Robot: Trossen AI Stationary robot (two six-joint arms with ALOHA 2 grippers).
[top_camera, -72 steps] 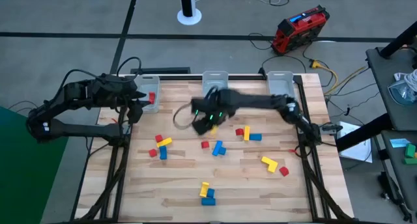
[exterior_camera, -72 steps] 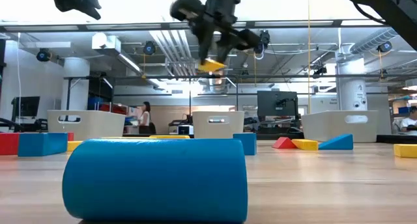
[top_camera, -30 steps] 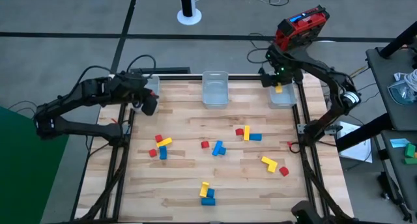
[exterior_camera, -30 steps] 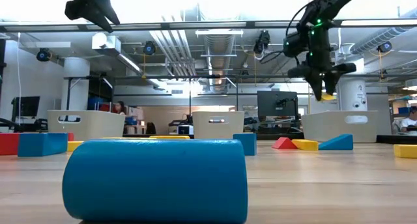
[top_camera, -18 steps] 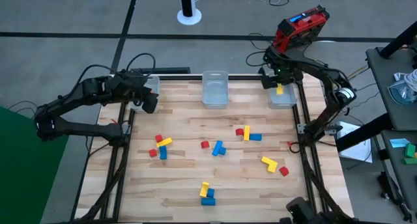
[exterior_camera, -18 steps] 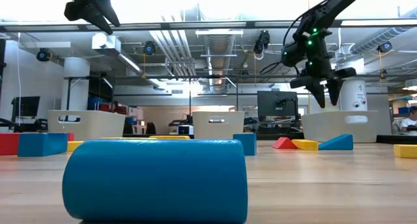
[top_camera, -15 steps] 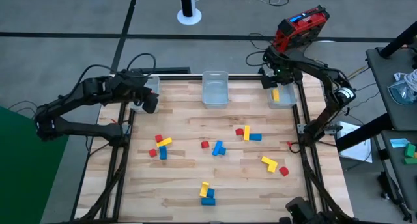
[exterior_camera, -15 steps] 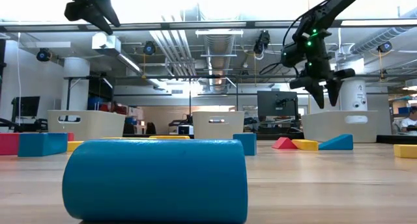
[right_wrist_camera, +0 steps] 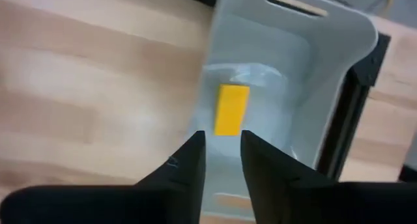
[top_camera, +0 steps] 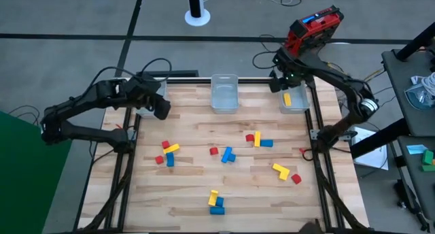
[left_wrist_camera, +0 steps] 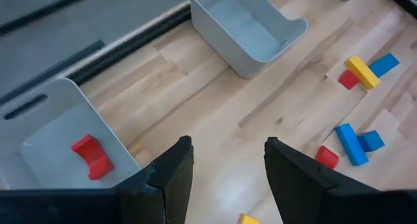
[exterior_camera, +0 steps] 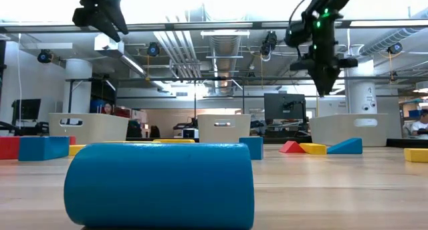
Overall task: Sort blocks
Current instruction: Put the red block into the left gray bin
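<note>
From above, the right gripper (top_camera: 285, 82) hangs over the right bin (top_camera: 295, 106) at the table's far right corner, where a yellow bar (top_camera: 287, 98) lies; the left gripper (top_camera: 160, 108) hovers by the left bin (top_camera: 151, 92) at the far left corner, and the middle bin (top_camera: 224, 92) at the far edge looks empty. Some fifteen blocks (top_camera: 227, 154) lie loose across the table's middle and near half, so by my reckoning sorting has barely begun. In the low view both grippers hang high, the right one (exterior_camera: 326, 75) above its bin, fingers pointing down and holding nothing; a blue block (exterior_camera: 160, 185) fills the foreground. The left wrist view shows its fingers (left_wrist_camera: 171, 173) spread apart and empty, a red block (left_wrist_camera: 90, 156) in the left bin and loose blocks beyond. The right wrist view shows its fingers (right_wrist_camera: 186, 165) slightly parted, empty, with the yellow bar lying free on the bin floor.
</note>
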